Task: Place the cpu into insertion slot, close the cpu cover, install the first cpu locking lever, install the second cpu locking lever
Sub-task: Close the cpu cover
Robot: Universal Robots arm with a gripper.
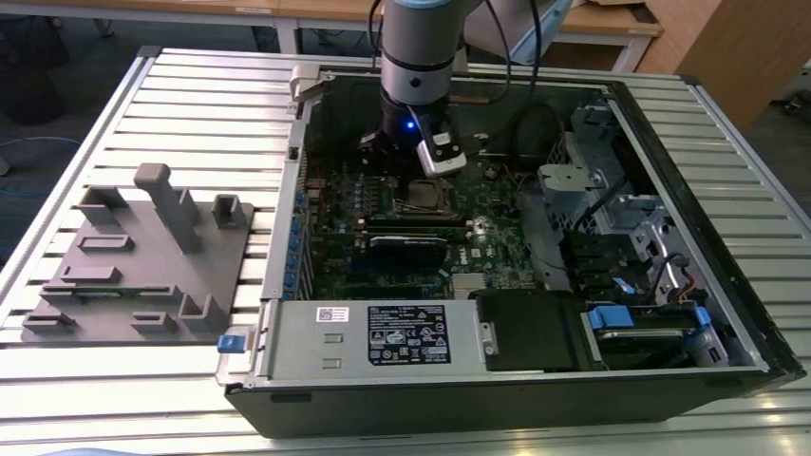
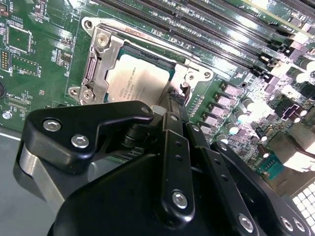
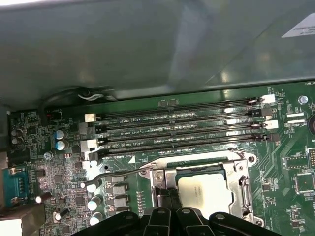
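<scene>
The cpu (image 2: 139,82) (image 3: 204,189), a flat silver-grey square, lies in the insertion slot (image 1: 426,196) on the green board. The cpu cover (image 2: 101,61) (image 3: 197,168) lies flat around it, with the chip showing through its window. A thin wire locking lever (image 3: 114,173) runs along the slot's side nearest the memory slots, its hooked end sticking out past the corner. My gripper (image 2: 175,105) (image 3: 169,196) (image 1: 431,169) hangs right at the slot's edge, its black fingers together and shut, with nothing seen held. The gripper body hides part of the slot in both wrist views.
The board sits in an open computer case (image 1: 709,285) on a slatted metal table (image 1: 190,104). Long black memory slots (image 3: 177,130) run beside the slot, and capacitors (image 3: 93,204) stand near it. A grey fixture block (image 1: 146,256) stands at the exterior view's left. The case wall (image 3: 147,44) rises close behind.
</scene>
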